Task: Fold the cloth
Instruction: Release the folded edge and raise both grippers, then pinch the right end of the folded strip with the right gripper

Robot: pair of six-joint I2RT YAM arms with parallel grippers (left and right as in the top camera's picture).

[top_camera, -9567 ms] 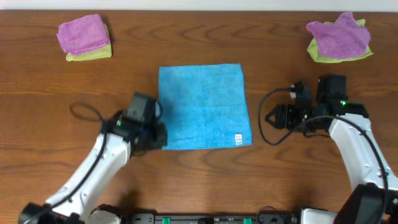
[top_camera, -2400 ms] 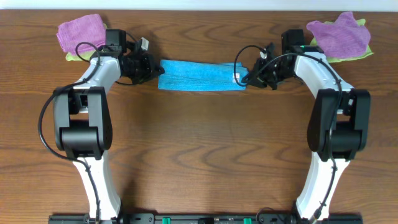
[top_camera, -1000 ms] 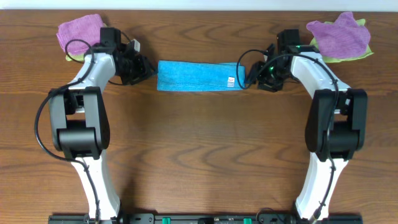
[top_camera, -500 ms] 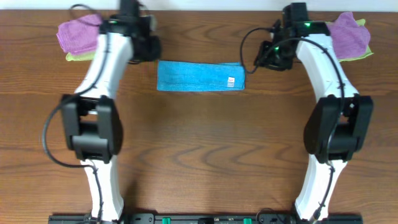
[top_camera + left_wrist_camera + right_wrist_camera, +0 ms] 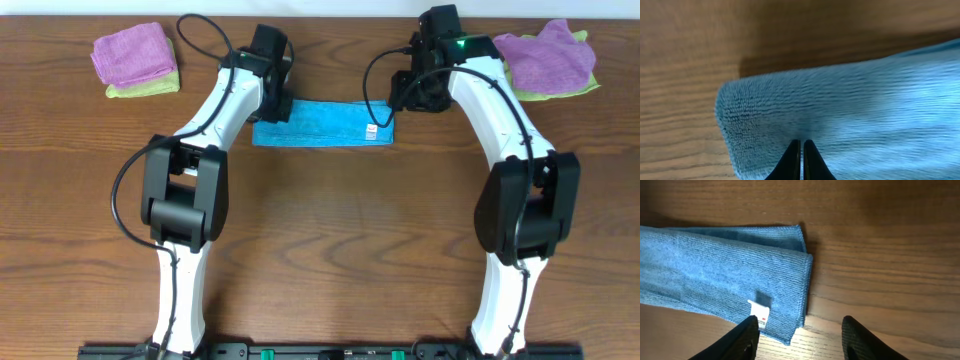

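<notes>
Since half a second ago the left arm has moved in from just off the cloth's left end, and the right arm has edged closer too; the cloth (image 5: pixel 322 122) itself has not shifted in that time, though nearly ten seconds back it lay open as a full square. Now it is a narrow strip, doubled over, running left to right near the far edge of the bench (image 5: pixel 320 250), its white tag (image 5: pixel 759 314) up at the right end. Lying that way, it gives each arm one short end to work.

Over the left end, the left fingers (image 5: pixel 794 157) are pressed together tip to tip, pointing down at the pile just inside the rounded edge; nothing shows pinched between them. At the other end the right fingers (image 5: pixel 742 337) stand wide apart and empty, with the tagged corner between and just ahead of them, which reads as lining up for a pinch. A second fold, end over end, is likely the step in hand.

Further out, a purple cloth (image 5: pixel 133 52) on a lime-green one (image 5: pixel 145 88) sits at the far left, a matching pile (image 5: pixel 545 55) at the far right, both well apart from the work.
</notes>
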